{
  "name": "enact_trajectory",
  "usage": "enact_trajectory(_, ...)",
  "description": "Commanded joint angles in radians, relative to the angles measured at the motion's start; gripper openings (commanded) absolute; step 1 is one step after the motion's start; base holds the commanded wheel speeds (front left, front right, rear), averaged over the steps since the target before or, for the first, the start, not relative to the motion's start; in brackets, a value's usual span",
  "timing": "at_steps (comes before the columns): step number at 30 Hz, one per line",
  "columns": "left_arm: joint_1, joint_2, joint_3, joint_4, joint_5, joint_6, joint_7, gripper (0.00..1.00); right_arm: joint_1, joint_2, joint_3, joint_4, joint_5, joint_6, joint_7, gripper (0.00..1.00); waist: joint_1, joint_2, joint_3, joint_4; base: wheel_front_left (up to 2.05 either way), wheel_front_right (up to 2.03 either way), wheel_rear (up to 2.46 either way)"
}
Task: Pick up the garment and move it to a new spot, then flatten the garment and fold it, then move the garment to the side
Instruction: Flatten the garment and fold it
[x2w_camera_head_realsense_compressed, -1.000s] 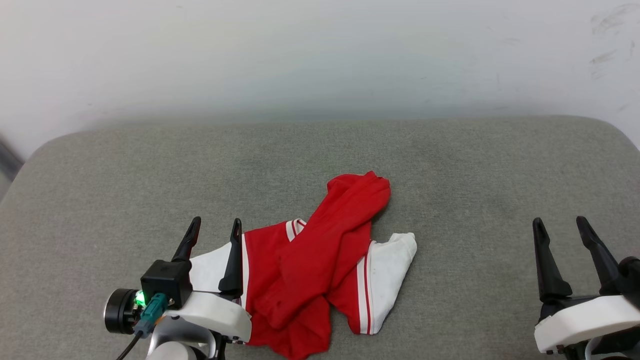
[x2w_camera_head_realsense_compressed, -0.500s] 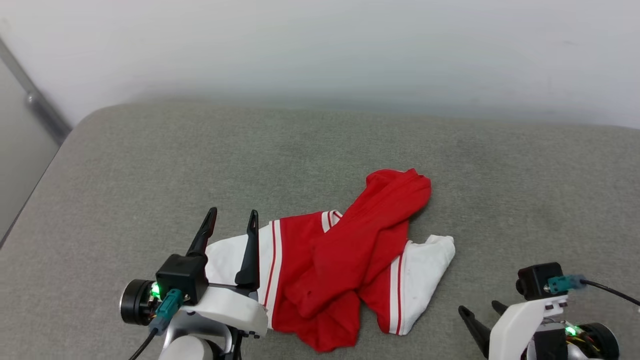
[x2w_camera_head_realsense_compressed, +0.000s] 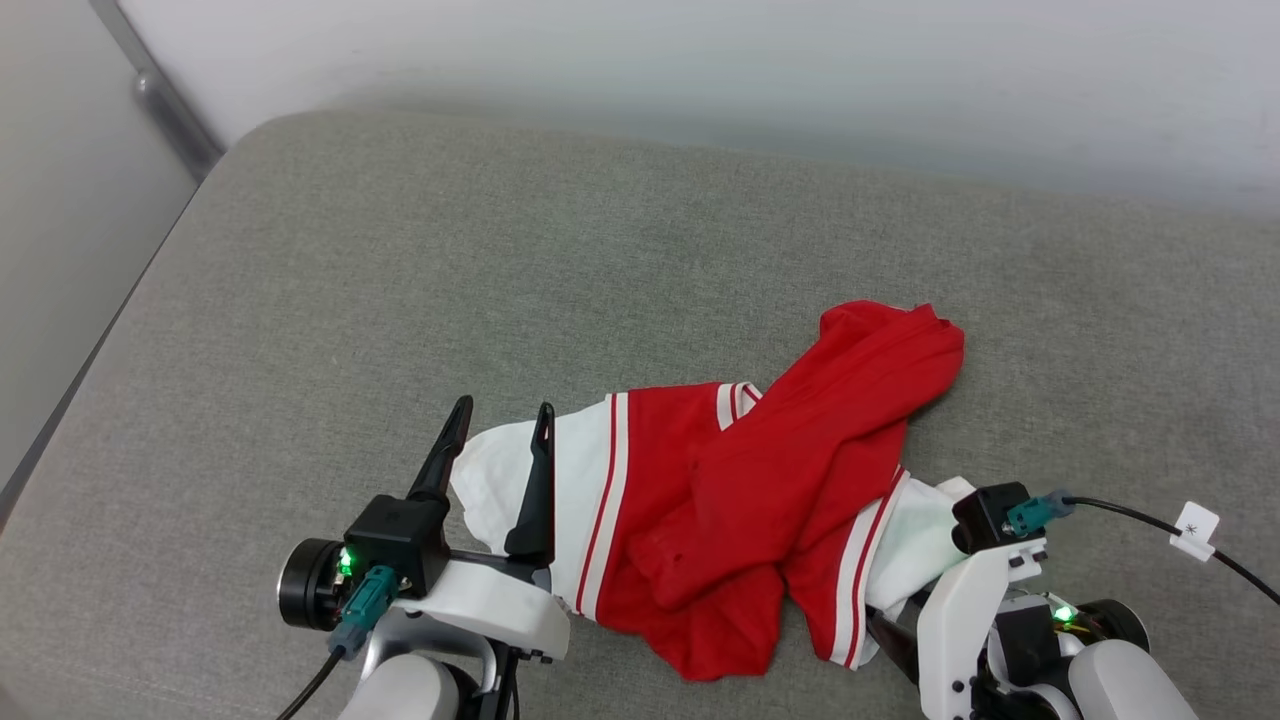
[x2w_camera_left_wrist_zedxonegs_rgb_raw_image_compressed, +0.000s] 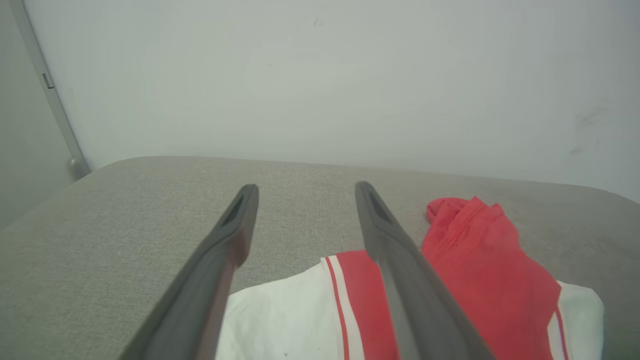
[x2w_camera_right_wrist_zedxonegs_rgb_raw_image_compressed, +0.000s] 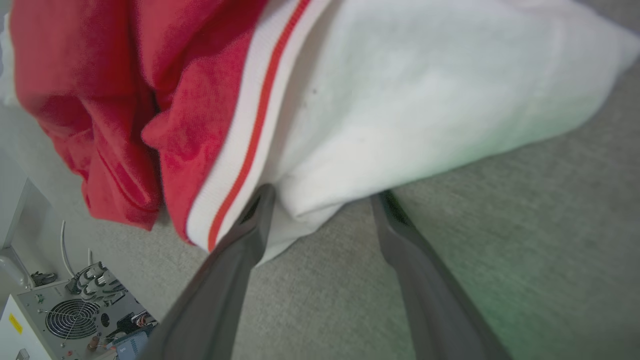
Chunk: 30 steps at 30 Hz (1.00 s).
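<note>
Two open-jawed grippers flank the garment (x2w_camera_head_realsense_compressed: 740, 500) on the grey cushion (x2w_camera_head_realsense_compressed: 400, 250), its long axis sleeve to sleeve: the left gripper (x2w_camera_head_realsense_compressed: 505, 405) hovers over one white sleeve (x2w_camera_head_realsense_compressed: 490, 480), the right gripper (x2w_camera_right_wrist_zedxonegs_rgb_raw_image_compressed: 324, 194), nearer, straddles the other's corner.

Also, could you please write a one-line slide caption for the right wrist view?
Open right gripper poised at the white sleeve of the crumpled red garment on the grey cushion.

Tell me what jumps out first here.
A crumpled red-and-white jersey lies on the grey cushion, near its front edge. The open left claw is poised over one white sleeve. The open right claw reaches the other sleeve at its corner.
</note>
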Motion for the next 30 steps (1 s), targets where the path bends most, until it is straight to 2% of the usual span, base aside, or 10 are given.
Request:
enact_trajectory(1,-0.012,-0.001,0.001,0.005,0.000,-0.001,-0.006,1.00,0.007,0.007,0.017,0.052,0.004,0.000,0.008,1.00,0.0000,0.0000,0.014,0.009,0.00,0.00,0.00)
enact_trajectory(2,-0.014,-0.003,0.000,0.009,-0.001,-0.003,-0.008,1.00,0.009,0.015,0.022,0.078,0.012,0.000,0.010,1.00,0.0000,0.0000,0.016,0.010,0.00,0.00,0.00)
enact_trajectory(3,-0.015,-0.004,0.000,0.012,-0.001,-0.004,-0.010,1.00,0.011,0.020,0.030,0.099,0.017,0.000,0.013,0.43,0.0000,0.0000,0.017,0.009,0.00,0.00,0.00)
enact_trajectory(4,-0.017,-0.005,0.001,0.014,-0.003,-0.006,-0.011,1.00,0.011,0.024,0.037,0.113,0.021,0.000,0.012,0.18,0.0000,0.0000,0.019,0.008,0.00,0.00,0.00)
enact_trajectory(5,-0.018,-0.006,0.001,0.017,-0.003,-0.006,-0.012,1.00,0.009,0.027,0.041,0.122,0.025,0.000,0.007,0.00,0.0000,0.0000,0.020,0.006,0.00,0.00,0.00)
enact_trajectory(9,-0.019,-0.004,0.008,0.023,-0.006,-0.005,-0.015,1.00,-0.020,-0.001,0.032,0.088,0.020,0.000,-0.038,0.00,0.0000,0.0000,0.014,-0.012,0.00,0.00,0.00)
enact_trajectory(14,-0.006,0.003,0.016,0.024,-0.009,-0.002,-0.019,1.00,-0.036,-0.049,-0.025,-0.044,-0.016,-0.001,-0.084,0.00,0.0000,0.0000,-0.005,-0.051,0.00,0.00,0.00)
enact_trajectory(20,0.014,0.013,0.023,0.016,-0.016,0.004,-0.020,1.00,0.027,-0.083,-0.176,-0.267,-0.080,0.000,-0.053,0.00,0.0000,0.0000,-0.018,-0.123,0.00,0.00,0.00)
enact_trajectory(25,0.010,0.018,0.022,0.017,-0.021,0.004,-0.011,1.00,0.141,-0.046,-0.335,-0.346,-0.123,0.000,-0.005,0.00,0.0000,0.0000,-0.019,-0.162,0.00,0.00,0.00)
enact_trajectory(30,0.010,0.023,0.020,0.020,-0.026,0.005,-0.005,1.00,0.243,0.026,-0.441,-0.228,-0.136,0.000,-0.020,0.00,0.0000,0.0000,-0.022,-0.178,0.00,0.00,0.00)
